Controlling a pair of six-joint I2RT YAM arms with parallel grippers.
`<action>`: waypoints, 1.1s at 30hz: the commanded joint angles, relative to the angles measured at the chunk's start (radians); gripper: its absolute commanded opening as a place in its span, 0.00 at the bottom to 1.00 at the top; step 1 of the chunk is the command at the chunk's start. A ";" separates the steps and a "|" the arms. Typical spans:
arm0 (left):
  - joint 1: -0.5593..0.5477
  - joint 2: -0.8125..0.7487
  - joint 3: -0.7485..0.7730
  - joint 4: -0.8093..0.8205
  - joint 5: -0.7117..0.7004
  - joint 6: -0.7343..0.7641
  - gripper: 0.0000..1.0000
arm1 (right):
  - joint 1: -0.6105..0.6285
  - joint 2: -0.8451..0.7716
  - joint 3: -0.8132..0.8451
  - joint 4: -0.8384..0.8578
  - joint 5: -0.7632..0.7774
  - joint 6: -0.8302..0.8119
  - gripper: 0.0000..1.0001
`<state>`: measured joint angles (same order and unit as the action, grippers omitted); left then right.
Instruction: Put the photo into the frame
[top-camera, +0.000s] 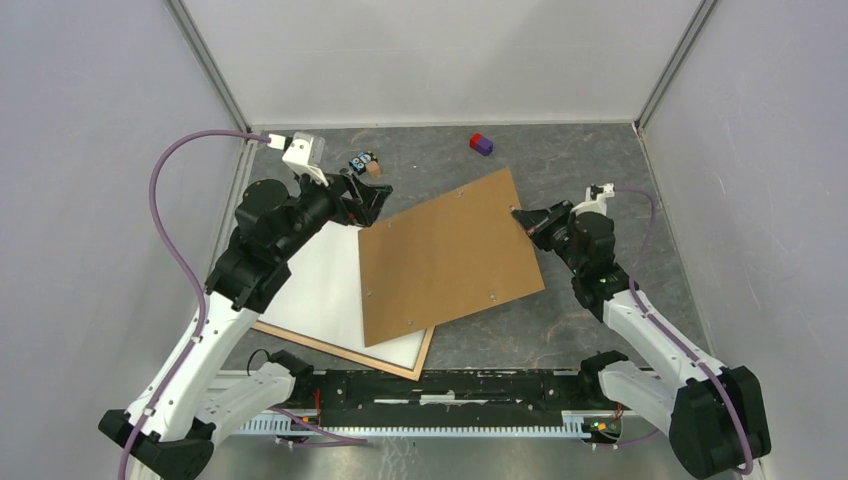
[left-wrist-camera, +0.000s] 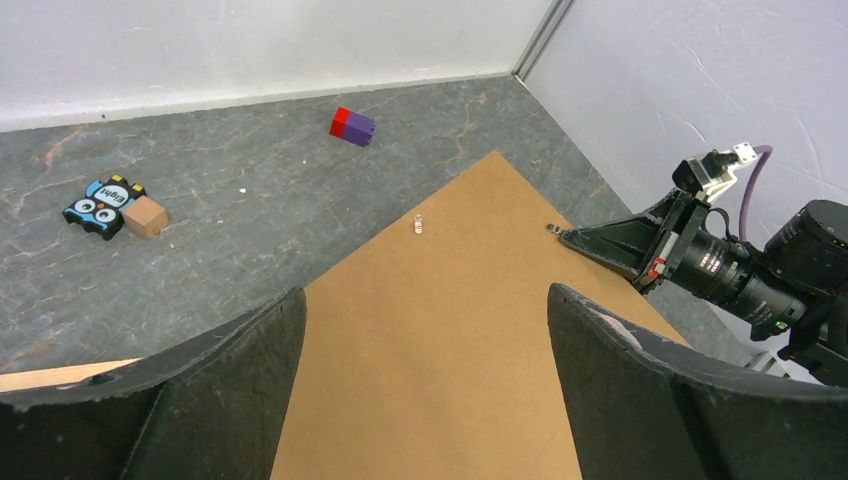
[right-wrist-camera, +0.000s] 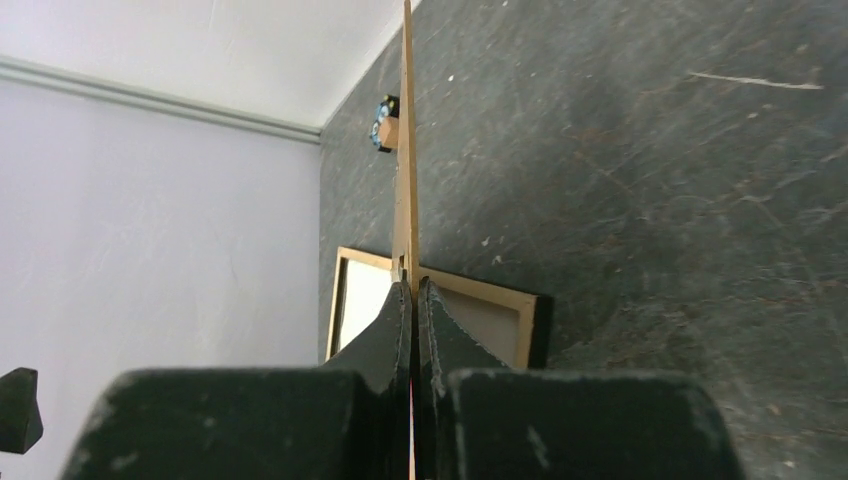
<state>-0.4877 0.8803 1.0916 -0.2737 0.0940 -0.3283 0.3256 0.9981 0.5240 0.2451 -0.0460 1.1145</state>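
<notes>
A plain brown rectangular backing board (top-camera: 450, 258) is held up slantwise over the middle of the grey marbled table (top-camera: 590, 160). Its near-left part covers one corner of the photo (top-camera: 322, 285), a large thin rectangular sheet lying white side up at the left of the table. The photo sits inside the frame (top-camera: 330, 349), a thin-railed rectangular frame of light wood. Only the frame's near rail and near corner show past the sheet. The right gripper (top-camera: 522, 217) has its 2 fingers pressed together on the board's right edge. The right wrist view shows that board edge-on, rising straight up from between the black fingertips (right-wrist-camera: 395, 310), with the frame (right-wrist-camera: 478, 296) and the white photo (right-wrist-camera: 362, 298) below it. The left gripper (top-camera: 377, 203) hangs over the board's far-left corner with its jaws spread wide and nothing between them. In the left wrist view its 2 black fingers (left-wrist-camera: 250, 360) stand on either side of bare brown board (left-wrist-camera: 430, 340). Across that board the right gripper (left-wrist-camera: 575, 237) nips the far edge. At the back of the table, apart from the board, sit a small red-and-purple block (top-camera: 481, 144) and a little wooden cube (top-camera: 373, 169). A blue owl card (top-camera: 357, 161) touches the cube.
</notes>
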 joint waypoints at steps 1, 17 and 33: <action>0.012 0.013 -0.006 0.053 0.038 -0.054 0.95 | -0.055 -0.046 -0.031 0.063 -0.003 -0.022 0.00; 0.025 0.039 -0.009 0.059 0.063 -0.071 0.94 | -0.092 -0.048 -0.205 0.120 -0.347 -0.182 0.06; 0.033 0.062 -0.010 0.059 0.072 -0.075 0.94 | -0.105 0.105 -0.372 0.368 -0.713 -0.268 0.63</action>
<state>-0.4599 0.9398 1.0847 -0.2565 0.1421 -0.3676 0.2180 1.0634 0.1669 0.4850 -0.5724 0.8902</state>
